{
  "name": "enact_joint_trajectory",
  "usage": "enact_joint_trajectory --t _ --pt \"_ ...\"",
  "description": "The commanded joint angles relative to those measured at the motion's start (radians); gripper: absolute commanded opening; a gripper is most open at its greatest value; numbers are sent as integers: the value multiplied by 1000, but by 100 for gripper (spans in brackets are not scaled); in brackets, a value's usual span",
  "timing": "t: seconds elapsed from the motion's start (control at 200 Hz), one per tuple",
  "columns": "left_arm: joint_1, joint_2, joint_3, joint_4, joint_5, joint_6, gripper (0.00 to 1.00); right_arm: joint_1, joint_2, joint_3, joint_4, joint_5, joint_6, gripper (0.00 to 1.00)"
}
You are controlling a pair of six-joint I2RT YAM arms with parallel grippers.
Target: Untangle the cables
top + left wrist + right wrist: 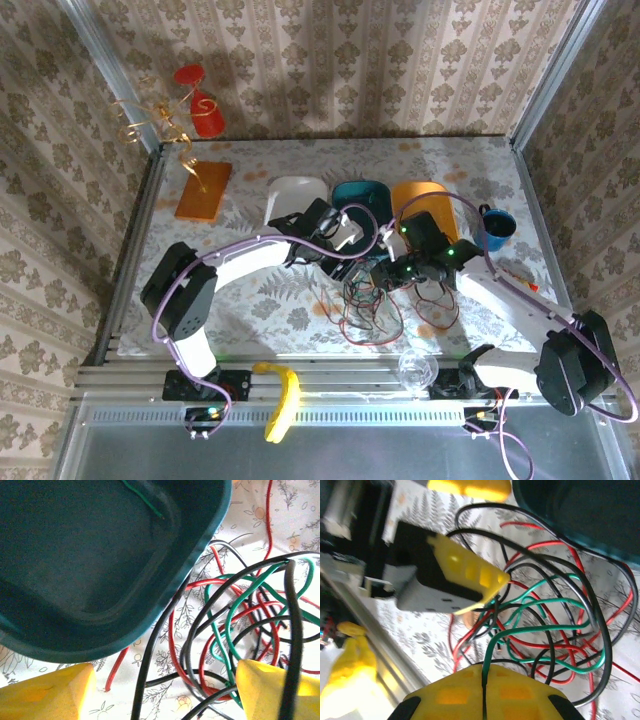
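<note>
Teasing the cables (545,630) apart: clamped on one green strand (491,647) at the right gripper (485,677); spread wide, gripping nothing, at the left gripper (160,690), loops between its jaws; teal tray (90,555) just beyond. Calls next, probably, for drawing that strand slowly clear.

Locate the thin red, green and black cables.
The thin red, green and black cables lie mid-table in the top view, just in front of the teal plastic tray.

No legible text, label, brand or number — on any surface.
</note>
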Motion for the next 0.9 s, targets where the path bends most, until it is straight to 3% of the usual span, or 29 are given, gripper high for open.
enact_joint_trajectory --t 0.0,0.185,0.345,0.39,0.505,0.6,0.895 --pt "-5 19 32 -28 43 37 75 -36 -27 -19 100 -174 62 9" --pt "-9 33 33 -34 65 48 72 -84 -52 -34 179 -275 130 9" --pt "-11 48 31 -41 73 49 57 -162 -102 -72 306 -365 246 8" --pt "-12 51 31 -45 71 50 49 -183 -117 -78 321 -377 264 8" --pt "-12 56 29 -62 64 52 15 -233 -153 -88 323 -395 290 8" --pt "-13 47 14 -66 46 54 0 -276 -180 -102 312 -396 303 8" --pt "-13 16 -35 -98 -8 57 0 -427 -269 -185 427 -444 445 8"
